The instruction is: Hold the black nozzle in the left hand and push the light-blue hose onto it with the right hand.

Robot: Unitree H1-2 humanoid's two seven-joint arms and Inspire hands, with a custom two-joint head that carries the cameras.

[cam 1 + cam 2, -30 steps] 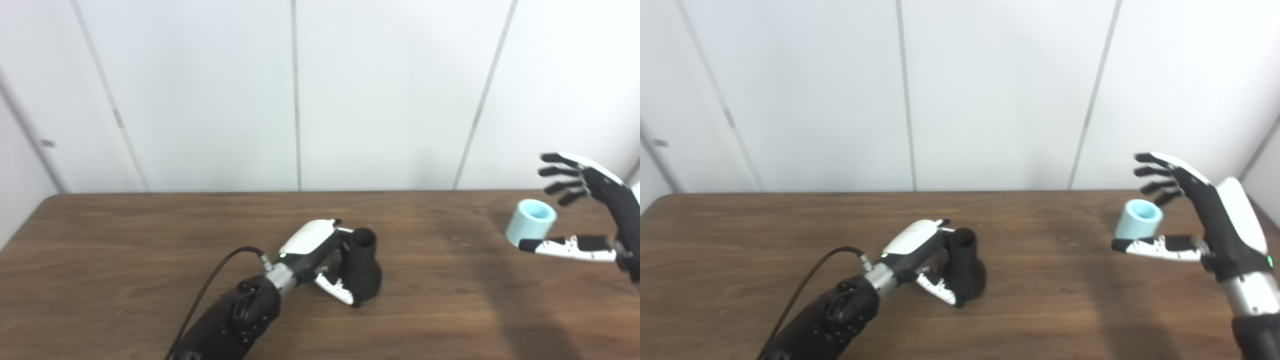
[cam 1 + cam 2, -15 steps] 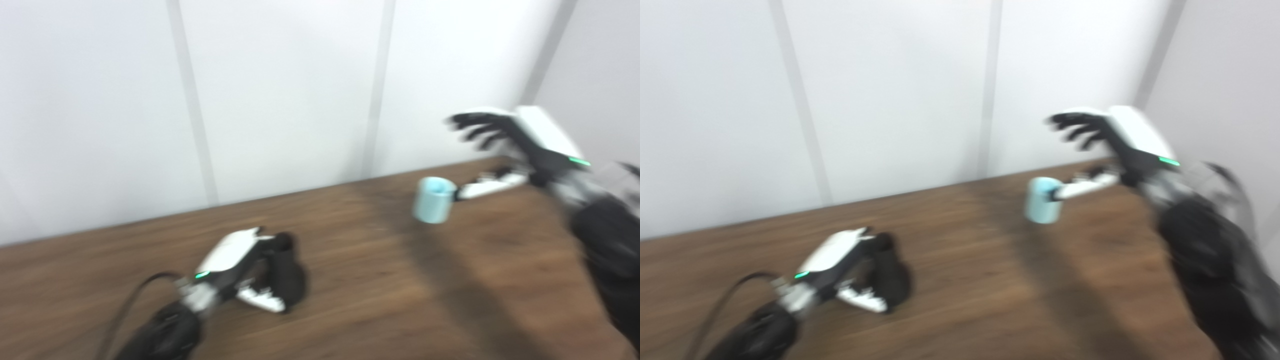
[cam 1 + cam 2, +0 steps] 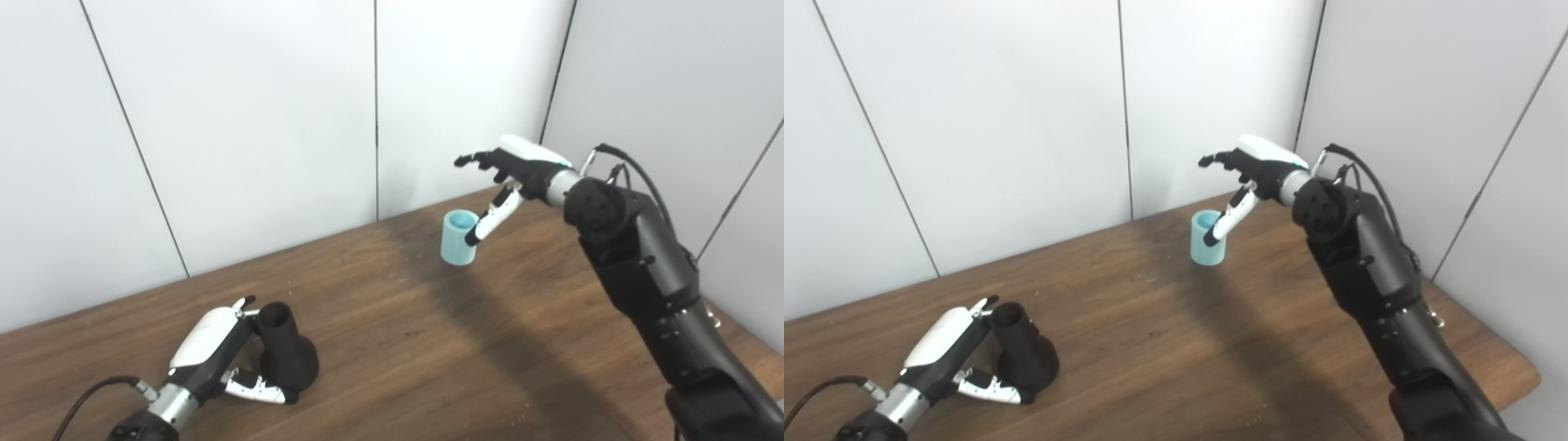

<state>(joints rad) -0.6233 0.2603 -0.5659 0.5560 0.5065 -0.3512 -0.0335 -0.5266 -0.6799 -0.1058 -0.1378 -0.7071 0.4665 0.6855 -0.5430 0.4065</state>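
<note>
The black nozzle [image 3: 286,358] stands upright on the wooden table [image 3: 429,367] at the lower left, its opening facing up. My left hand [image 3: 211,343] is closed around it, fingers behind the neck and thumb against the base. The light-blue hose [image 3: 456,244], a short tube, stands upright near the table's far edge. My right hand [image 3: 520,168] is open just above and to the right of it, fingers spread over it and thumb in front of it. The hose also shows in the right eye view [image 3: 1206,245].
White wall panels stand close behind the table and along its right side. The table's right front corner [image 3: 1522,370] shows in the right eye view. A black cable [image 3: 92,392] runs from my left wrist.
The camera has swung to the right, so the whole picture shifted. My right hand has stayed open at the hose with the thumb in front of it. My left hand still holds the nozzle.
</note>
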